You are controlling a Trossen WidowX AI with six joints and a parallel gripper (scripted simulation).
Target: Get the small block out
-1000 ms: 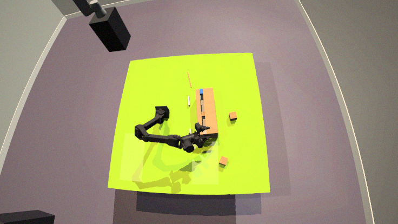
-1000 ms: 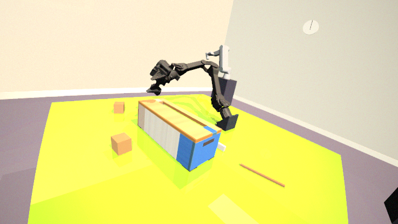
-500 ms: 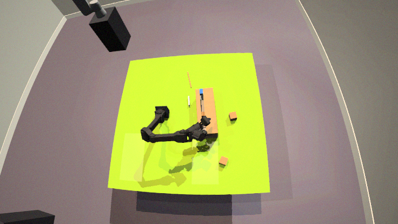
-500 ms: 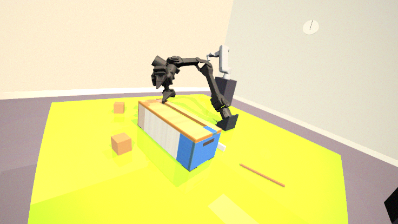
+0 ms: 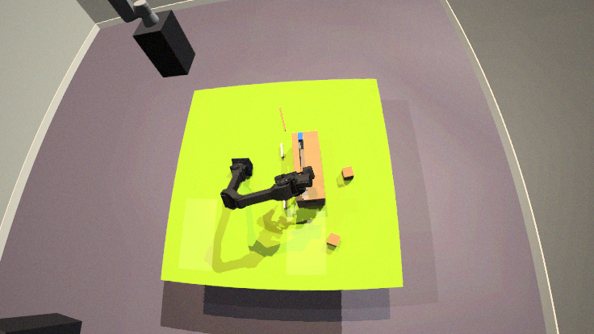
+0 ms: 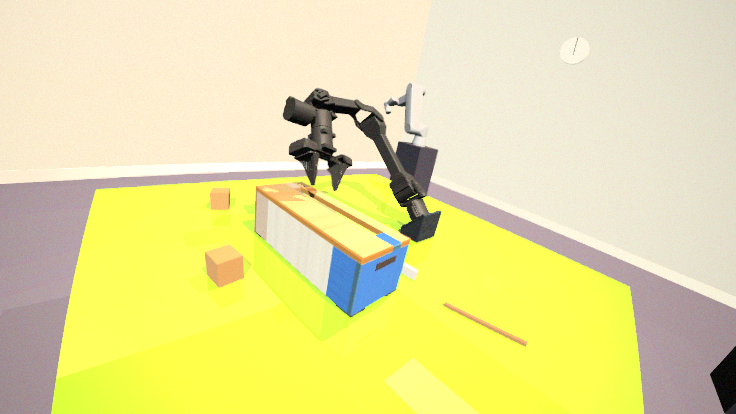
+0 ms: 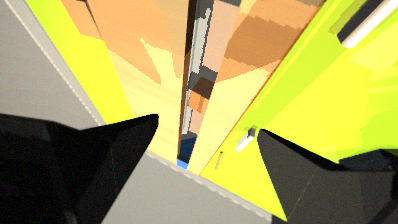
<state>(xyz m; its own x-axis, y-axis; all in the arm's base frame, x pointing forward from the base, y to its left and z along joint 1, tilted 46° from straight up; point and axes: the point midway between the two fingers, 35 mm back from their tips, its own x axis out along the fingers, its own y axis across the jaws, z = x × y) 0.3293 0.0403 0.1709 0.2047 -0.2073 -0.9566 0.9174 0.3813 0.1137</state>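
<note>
The long box (image 5: 314, 154) (image 6: 303, 240) (image 7: 134, 45) lies on the lime-green table (image 5: 232, 124). It has an orange top, a blue end (image 6: 366, 278) and a narrow slot along the top. My gripper (image 5: 307, 181) (image 6: 324, 182) (image 7: 208, 126) is open and empty. It points down, just above the top at the end away from the blue one. In the wrist view a small orange-brown block (image 7: 199, 97) shows down in the slot, on the shelf. The blue end shows in the wrist view (image 7: 186, 149) beyond it.
Two loose orange cubes (image 5: 347, 172) (image 5: 333, 239) (image 6: 220, 198) (image 6: 223, 265) lie on the table behind the box. A thin orange rod (image 5: 282, 118) (image 6: 483, 323) lies past the blue end. Two short white sticks (image 5: 282, 149) (image 5: 285, 203) lie along the box's front side.
</note>
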